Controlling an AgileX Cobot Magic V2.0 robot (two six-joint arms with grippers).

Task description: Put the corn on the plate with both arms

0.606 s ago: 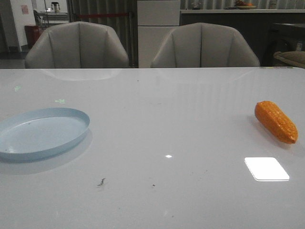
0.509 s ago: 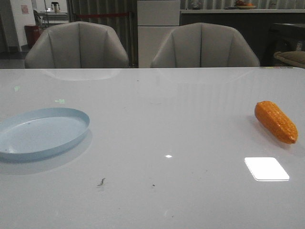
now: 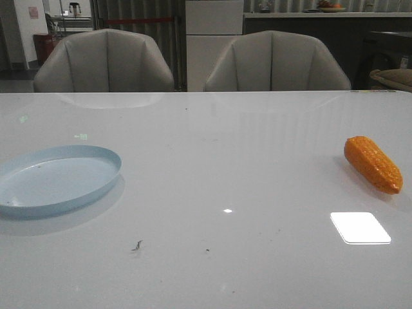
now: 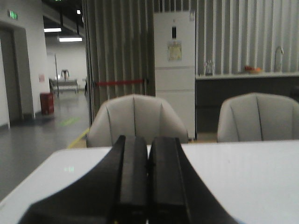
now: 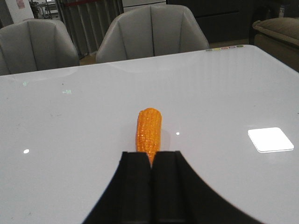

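The orange corn (image 3: 374, 164) lies on the white table at the right, tapered end toward the near right. The pale blue plate (image 3: 58, 178) sits at the left, with nothing on it. Neither gripper shows in the front view. In the right wrist view my right gripper (image 5: 152, 158) is shut with nothing in it; the corn (image 5: 148, 132) lies just beyond its fingertips, its tapered end hidden behind them. In the left wrist view my left gripper (image 4: 148, 142) is shut with nothing in it, pointing across the table toward the chairs; only a sliver of the plate shows at the bottom edge of that view.
Two grey chairs (image 3: 106, 61) (image 3: 277, 61) stand behind the table's far edge. A bright light reflection (image 3: 360, 227) lies on the table near the corn. Small dark specks (image 3: 137, 245) mark the table's front middle.
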